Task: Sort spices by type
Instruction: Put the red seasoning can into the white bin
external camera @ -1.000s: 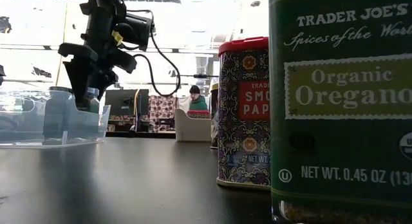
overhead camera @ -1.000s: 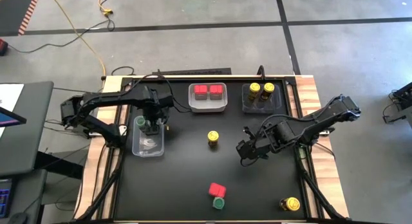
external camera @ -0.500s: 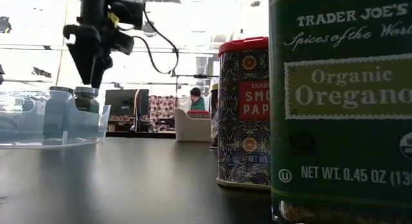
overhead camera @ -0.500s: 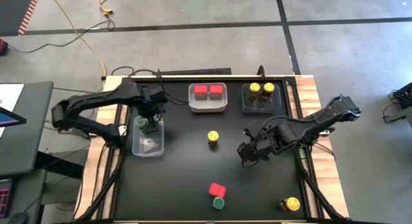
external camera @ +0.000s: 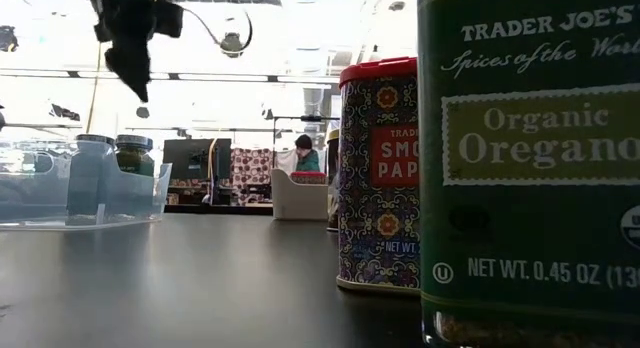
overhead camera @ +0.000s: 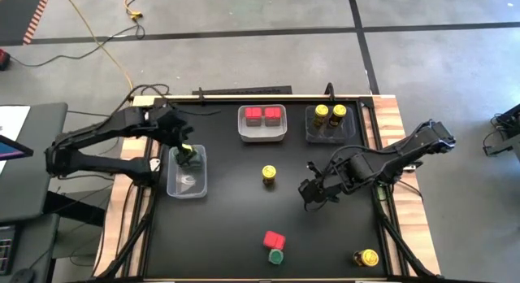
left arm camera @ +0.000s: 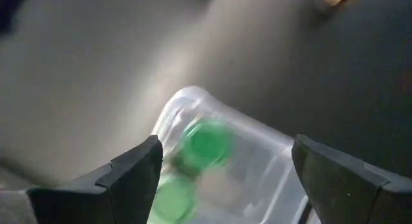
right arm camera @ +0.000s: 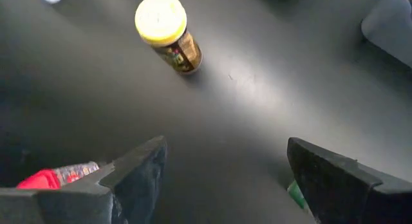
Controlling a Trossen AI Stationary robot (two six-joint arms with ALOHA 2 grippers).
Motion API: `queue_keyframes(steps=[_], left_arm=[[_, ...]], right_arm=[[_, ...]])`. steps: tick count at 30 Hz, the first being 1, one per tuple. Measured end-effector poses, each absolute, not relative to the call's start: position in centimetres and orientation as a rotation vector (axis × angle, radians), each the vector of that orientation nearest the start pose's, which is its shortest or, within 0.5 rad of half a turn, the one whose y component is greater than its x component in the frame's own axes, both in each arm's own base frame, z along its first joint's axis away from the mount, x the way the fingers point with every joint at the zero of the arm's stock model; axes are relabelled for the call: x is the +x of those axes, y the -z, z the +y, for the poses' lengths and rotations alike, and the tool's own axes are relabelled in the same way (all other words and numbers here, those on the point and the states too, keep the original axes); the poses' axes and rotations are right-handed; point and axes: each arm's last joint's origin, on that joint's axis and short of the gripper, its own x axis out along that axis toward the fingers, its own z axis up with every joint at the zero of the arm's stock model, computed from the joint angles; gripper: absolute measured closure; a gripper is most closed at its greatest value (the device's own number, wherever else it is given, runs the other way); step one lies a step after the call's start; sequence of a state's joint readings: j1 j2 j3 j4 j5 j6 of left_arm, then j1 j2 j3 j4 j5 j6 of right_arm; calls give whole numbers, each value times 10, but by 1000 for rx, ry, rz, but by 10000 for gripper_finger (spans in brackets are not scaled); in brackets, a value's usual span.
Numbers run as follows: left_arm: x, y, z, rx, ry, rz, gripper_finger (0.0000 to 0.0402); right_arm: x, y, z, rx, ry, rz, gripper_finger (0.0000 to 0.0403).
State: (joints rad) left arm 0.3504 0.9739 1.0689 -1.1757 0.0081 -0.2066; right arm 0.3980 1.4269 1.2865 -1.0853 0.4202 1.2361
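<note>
Because each kind has its own tray, two green-lidded jars (overhead camera: pixel 189 157) stand in the left tray (overhead camera: pixel 187 185), under the wide, empty left claw (overhead camera: pixel 180 142). The right claw (overhead camera: pixel 312 192) hangs wide near a loose yellow-lidded jar (overhead camera: pixel 269 175) mid-surface, likely its next pick.
</note>
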Motion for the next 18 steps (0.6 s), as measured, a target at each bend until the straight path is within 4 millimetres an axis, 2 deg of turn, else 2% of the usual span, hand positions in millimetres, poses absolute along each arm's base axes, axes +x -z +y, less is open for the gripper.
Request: queue_keyframes(steps=[4,7,18], left_arm=[[152,-325,38,-306,-273,844,70],[156,-322,21,-251,-163,742,70],[184,-278,-39,-222,188,373,70]], right_arm=[[251,-301,86,632,693,902,53],[252,-302,84,647,709,885,53],[248,-302,98,647,679,875,77]])
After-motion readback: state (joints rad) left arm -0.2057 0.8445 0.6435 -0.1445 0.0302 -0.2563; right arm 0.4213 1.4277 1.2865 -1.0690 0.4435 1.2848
